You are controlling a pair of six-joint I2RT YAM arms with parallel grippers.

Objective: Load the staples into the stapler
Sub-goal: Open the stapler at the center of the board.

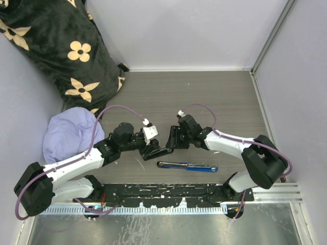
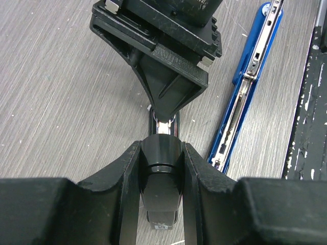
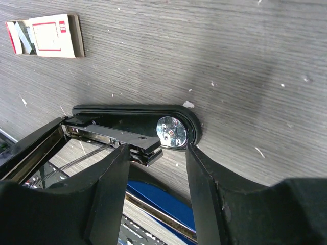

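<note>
We're opening the black plastic stapler (image 2: 162, 176): left jaws clamping its body, right jaws wide and empty astride its magazine rail (image 3: 110, 133). Next we're likely needing the white-red cardboard staples box (image 3: 46, 34), lying apart on the table (image 3: 230, 51).

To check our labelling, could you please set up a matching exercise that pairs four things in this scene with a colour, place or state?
Things:
1. black stapler
2. blue stapler
3. staples
4. cloth

States:
A. lilac, bunched up at far left
B. clamped in the left gripper
C. lying opened out flat, untouched
D. white and red box, lying flat

Pairs: 1-B; 2-C; 3-D; 4-A
</note>
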